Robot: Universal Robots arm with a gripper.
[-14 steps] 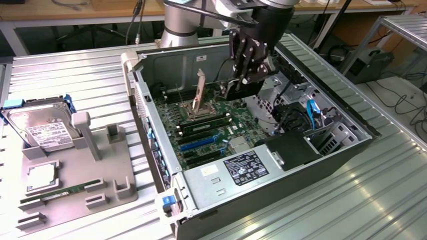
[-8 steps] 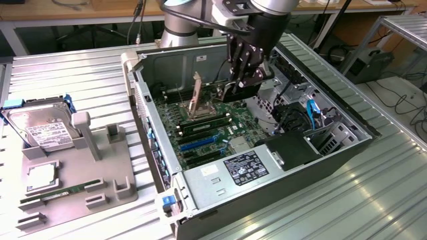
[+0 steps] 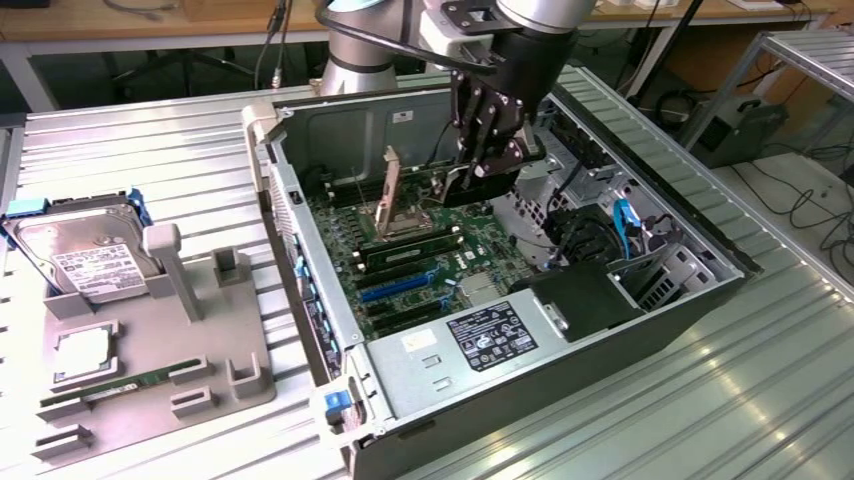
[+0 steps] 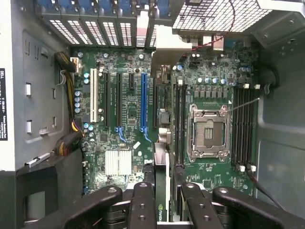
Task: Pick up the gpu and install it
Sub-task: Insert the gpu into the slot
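Observation:
My gripper point(image 3: 489, 160) hangs inside the open computer case point(image 3: 314, 115), above the motherboard point(image 3: 427, 265). It is shut on the gpu point(image 3: 470, 186), a dark flat card held on edge below the fingers. In the wrist view the gpu point(image 4: 161, 183) runs edge-on between the two black fingers point(image 4: 143, 205) of the gripper point(image 4: 162, 212), and its silver bracket end point(image 4: 164, 45) points toward the case's slot openings. The card hovers above the board beside the long blue slot point(image 4: 143, 102), between that slot and the processor socket point(image 4: 207, 131). It does not touch the board.
A grey holder tray point(image 3: 147, 350) lies at the exterior view's left with a silver hard drive point(image 3: 80, 255), a narrow green RAM stick point(image 3: 114, 385) and a small square chip point(image 3: 80, 350). The power supply point(image 3: 487, 335), the drive cage point(image 3: 654, 280) and the raised socket lever point(image 3: 390, 195) crowd the case.

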